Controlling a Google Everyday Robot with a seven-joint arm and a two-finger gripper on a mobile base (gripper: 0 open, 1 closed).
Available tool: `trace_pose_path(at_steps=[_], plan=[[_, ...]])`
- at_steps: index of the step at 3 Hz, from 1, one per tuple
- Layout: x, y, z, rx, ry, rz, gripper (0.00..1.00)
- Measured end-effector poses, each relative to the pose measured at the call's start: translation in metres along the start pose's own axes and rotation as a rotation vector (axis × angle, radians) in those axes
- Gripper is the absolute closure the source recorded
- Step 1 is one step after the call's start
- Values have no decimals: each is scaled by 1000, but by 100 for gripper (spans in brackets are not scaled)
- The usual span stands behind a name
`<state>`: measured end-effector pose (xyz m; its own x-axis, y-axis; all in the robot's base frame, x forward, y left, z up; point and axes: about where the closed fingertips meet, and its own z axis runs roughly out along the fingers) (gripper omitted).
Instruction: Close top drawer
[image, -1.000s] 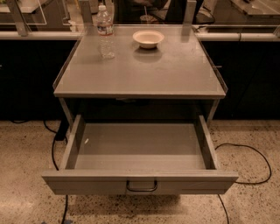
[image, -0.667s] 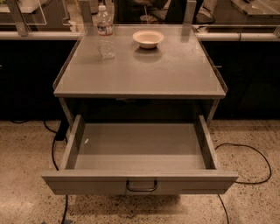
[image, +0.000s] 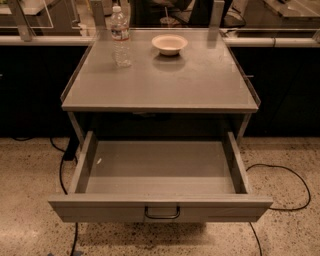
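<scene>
Currently your gripper is out of view, its state impossible to tell, while the wide grey metal top drawer (image: 160, 167) juts open beneath the grey table (image: 160, 85), dark wire handle (image: 162, 213) facing you, needing a push straight back.

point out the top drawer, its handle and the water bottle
top drawer (image: 160, 167): camera view, bare floor
handle (image: 162, 218): camera view, bottom bar
water bottle (image: 120, 34): camera view, label
end effector: not in view

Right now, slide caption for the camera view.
Top drawer open below water bottle and bowl; end effector out of view.
</scene>
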<state>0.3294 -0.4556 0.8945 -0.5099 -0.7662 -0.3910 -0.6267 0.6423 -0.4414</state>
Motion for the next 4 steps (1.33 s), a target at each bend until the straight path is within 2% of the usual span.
trace_pose_path(at_steps=[1, 2, 3, 4], plan=[[9, 4, 8, -30, 1, -92, 0], [25, 5, 11, -83, 27, -185, 0], [40, 5, 17, -129, 61, -219, 0], [53, 13, 26, -185, 95, -227, 0]])
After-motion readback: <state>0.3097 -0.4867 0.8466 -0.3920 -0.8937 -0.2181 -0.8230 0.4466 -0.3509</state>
